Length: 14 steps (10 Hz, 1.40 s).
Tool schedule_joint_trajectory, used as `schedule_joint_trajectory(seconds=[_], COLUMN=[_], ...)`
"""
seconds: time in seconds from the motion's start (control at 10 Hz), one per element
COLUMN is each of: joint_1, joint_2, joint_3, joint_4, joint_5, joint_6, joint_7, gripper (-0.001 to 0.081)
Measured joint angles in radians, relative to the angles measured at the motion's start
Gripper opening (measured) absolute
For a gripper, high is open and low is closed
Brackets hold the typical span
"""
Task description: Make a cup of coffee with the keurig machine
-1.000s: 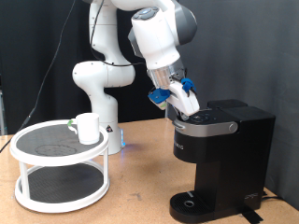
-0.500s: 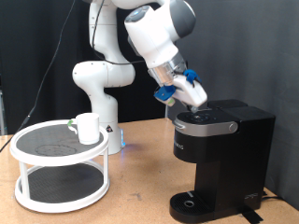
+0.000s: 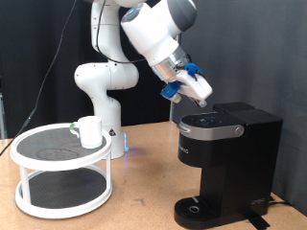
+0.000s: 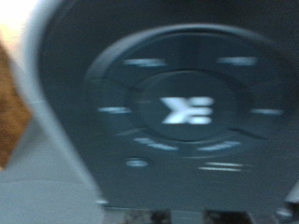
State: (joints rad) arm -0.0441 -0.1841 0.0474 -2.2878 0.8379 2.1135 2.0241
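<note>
Gripper (image 3: 200, 93) hangs in the air just above the back of the keurig machine (image 3: 226, 163), tilted down toward its lid, with blue parts showing at the fingers; nothing can be seen between them, and whether they are open or closed I cannot tell. Machine stands at the exterior view's right on the wooden table (image 3: 134, 206), its lid down, its round drip base at the bottom with no mug on it. Cup (image 3: 90, 131) sits well apart from the machine, on the top shelf of a round white two-tier stand (image 3: 62, 170) at the exterior view's left, its handle facing the left. White arm (image 3: 120, 57) rises behind the stand and bends across toward the machine. Wrist view is blurred and filled by the machine's dark lid (image 4: 177, 103), a ring of faint markings around a bright central logo (image 4: 187, 109); a strip of brown table shows at one edge.
</note>
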Motion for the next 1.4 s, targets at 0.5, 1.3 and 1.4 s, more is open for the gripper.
schedule_joint_trajectory(seconds=[0.5, 1.3, 1.4], joint_1=[-0.038, -0.111, -0.126], joint_2=[-0.136, -0.297, -0.329], joint_3=[-0.041, -0.072, -0.09], joint_4=[-0.122, -0.286, -0.308], joint_5=[-0.1, -0.029, -0.014], joint_6=[-0.141, -0.062, -0.063], joint_7=[-0.039, 0.098, 0.098], gripper=[0.0, 0.0, 0.0])
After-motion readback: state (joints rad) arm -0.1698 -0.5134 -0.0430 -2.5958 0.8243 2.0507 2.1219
